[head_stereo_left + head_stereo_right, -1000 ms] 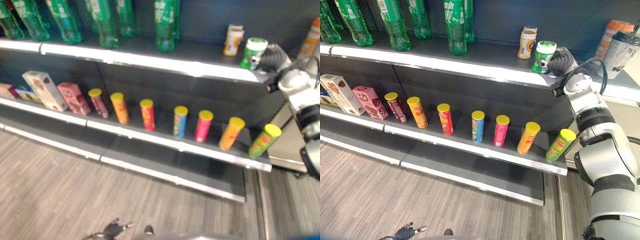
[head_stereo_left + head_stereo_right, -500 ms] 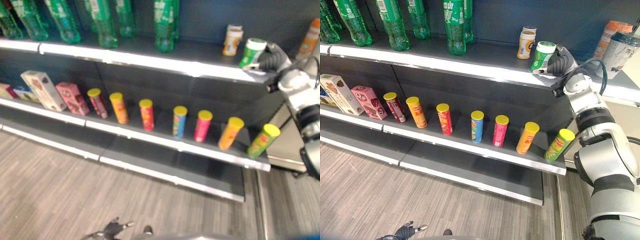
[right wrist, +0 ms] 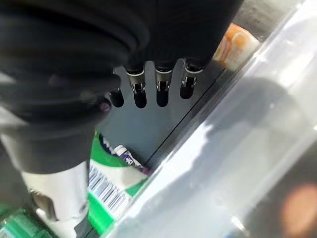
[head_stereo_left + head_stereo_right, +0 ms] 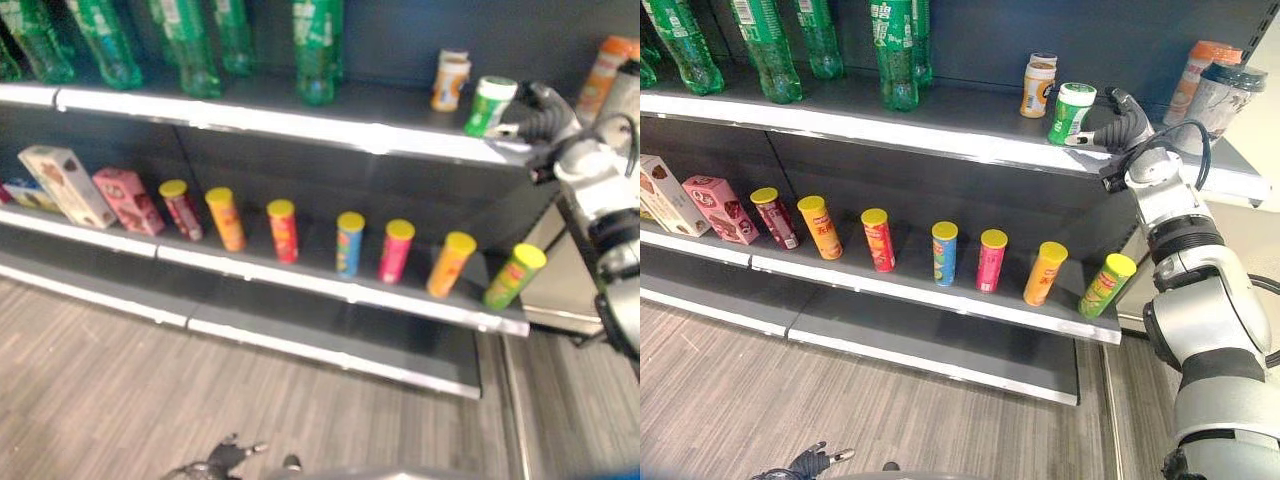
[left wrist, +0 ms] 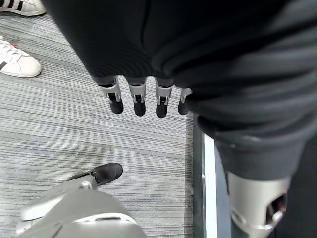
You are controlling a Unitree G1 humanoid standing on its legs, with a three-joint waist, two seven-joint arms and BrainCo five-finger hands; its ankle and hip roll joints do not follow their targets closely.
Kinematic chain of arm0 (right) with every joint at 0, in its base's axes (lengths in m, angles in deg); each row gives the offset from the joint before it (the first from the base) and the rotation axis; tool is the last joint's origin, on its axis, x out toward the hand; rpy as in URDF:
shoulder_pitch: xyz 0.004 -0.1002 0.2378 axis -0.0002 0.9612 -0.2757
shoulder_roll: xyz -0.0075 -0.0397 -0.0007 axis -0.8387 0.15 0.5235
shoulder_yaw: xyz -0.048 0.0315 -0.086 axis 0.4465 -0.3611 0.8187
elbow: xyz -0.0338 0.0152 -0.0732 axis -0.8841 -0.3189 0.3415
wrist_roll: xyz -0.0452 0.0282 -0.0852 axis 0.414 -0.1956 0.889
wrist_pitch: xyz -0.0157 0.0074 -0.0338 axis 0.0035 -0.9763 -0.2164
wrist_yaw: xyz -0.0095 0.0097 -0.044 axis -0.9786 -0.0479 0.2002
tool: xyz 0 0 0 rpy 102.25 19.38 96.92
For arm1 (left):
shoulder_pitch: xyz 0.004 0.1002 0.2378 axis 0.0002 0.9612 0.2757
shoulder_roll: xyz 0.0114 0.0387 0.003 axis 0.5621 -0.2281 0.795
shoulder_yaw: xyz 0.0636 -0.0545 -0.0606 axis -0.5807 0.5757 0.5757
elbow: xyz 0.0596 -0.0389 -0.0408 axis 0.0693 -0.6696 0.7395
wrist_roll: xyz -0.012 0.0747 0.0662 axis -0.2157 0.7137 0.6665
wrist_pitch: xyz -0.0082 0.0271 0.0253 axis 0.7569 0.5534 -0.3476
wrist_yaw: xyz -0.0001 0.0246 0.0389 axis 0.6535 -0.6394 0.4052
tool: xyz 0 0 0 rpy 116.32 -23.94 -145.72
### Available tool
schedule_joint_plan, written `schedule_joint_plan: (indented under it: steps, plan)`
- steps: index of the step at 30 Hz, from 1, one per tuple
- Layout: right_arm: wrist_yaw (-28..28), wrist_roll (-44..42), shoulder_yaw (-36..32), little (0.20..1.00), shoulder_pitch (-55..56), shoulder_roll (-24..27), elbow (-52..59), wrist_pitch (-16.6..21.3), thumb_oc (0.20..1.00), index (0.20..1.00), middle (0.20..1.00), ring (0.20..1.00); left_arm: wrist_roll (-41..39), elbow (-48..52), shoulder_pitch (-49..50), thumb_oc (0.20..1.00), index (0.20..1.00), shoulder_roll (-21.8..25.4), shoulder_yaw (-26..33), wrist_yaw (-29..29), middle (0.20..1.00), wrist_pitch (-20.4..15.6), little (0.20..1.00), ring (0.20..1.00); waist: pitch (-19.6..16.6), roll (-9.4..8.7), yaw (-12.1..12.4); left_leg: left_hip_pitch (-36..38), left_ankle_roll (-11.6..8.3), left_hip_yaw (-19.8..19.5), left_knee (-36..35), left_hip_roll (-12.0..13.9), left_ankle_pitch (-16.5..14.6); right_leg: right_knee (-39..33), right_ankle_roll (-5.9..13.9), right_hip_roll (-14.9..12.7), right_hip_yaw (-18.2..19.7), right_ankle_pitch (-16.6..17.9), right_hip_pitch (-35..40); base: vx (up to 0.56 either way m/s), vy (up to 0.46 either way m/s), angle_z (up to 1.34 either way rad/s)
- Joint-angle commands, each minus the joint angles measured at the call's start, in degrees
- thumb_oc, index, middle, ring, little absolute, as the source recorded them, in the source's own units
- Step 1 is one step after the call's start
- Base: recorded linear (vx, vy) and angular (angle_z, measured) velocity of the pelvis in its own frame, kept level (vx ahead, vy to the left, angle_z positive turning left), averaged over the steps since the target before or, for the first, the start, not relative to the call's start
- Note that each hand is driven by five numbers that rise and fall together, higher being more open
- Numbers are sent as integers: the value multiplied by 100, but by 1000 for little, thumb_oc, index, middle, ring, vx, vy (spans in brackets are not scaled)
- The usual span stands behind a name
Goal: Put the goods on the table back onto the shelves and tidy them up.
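A green-and-white can (image 4: 1070, 112) stands upright near the right end of the top shelf (image 4: 970, 140), beside an orange-and-white jar (image 4: 1039, 84). My right hand (image 4: 1122, 126) hovers just right of the can, open, fingers straight and one tip reaching toward the can's base without gripping it. In the right wrist view the fingers (image 3: 140, 94) hang straight over the grey shelf board, with the can (image 3: 116, 183) past them. My left hand (image 5: 138, 96) hangs low over the wood-pattern floor, open and holding nothing.
Green bottles (image 4: 895, 50) line the top shelf's left part. A grey cup (image 4: 1225, 95) and an orange bottle (image 4: 1193, 72) stand at its right end. Several yellow-lidded tubes (image 4: 944, 252) and pink and cream boxes (image 4: 720, 195) fill the middle shelf. A person's white shoes (image 5: 17, 59) rest on the floor.
The camera has shifted a little, moving the whole shelf leftward in view. My right hand has drawn slightly away from the green can, which stays standing. The left hand is unchanged.
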Motion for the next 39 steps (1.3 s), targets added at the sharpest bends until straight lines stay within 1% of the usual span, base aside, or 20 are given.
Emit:
schedule_joint_plan:
  steps: [1, 10, 18, 30, 39]
  plan:
    - [115, -239, 188, 1000, -883, 25, -296, 91, 1000, 1000, 1000, 1000, 103, -161, -475, 1000, 1000, 268, -160, -53, 1000, -106, 1000, 1000, -11, -55, 65, 672, -536, 694, 41, 322, -581, 150, 215, -52, 50, -288, -149, -22, 27, -5]
    - [61, -368, 136, 1000, -790, -53, -146, 111, 1000, 1000, 1000, 1000, 81, -151, -419, 1000, 1000, 243, -123, -49, 1000, -99, 1000, 1000, -27, -72, 77, 683, -532, 700, 41, 313, -599, 132, 220, -68, 44, -272, -136, -2, 4, -2]
    - [-20, -498, 113, 1000, -773, -223, -60, 96, 1000, 1000, 1000, 1000, 66, -166, -367, 1000, 1000, 239, -80, -42, 1000, -83, 1000, 1000, -20, -82, 117, 657, -534, 670, 41, 296, -588, 151, 222, -87, 6, -270, -120, 0, 0, 0]
    - [7, -353, 147, 1000, -832, -392, -226, 48, 1000, 1000, 1000, 1000, -3, -155, -419, 1000, 1000, 246, -71, -76, 1000, -62, 1000, 1000, -27, -103, 161, 644, -525, 645, 41, 278, -587, 209, 226, -115, -32, -272, -130, 0, 0, 0]
    - [87, -85, 151, 1000, -954, -724, -478, -25, 1000, 1000, 1000, 1000, -28, -178, -426, 1000, 1000, 270, -24, -109, 1000, -44, 1000, 1000, -27, -109, 209, 643, -508, 611, 41, 252, -601, 225, 228, -139, -92, -271, -104, 0, 0, 0]
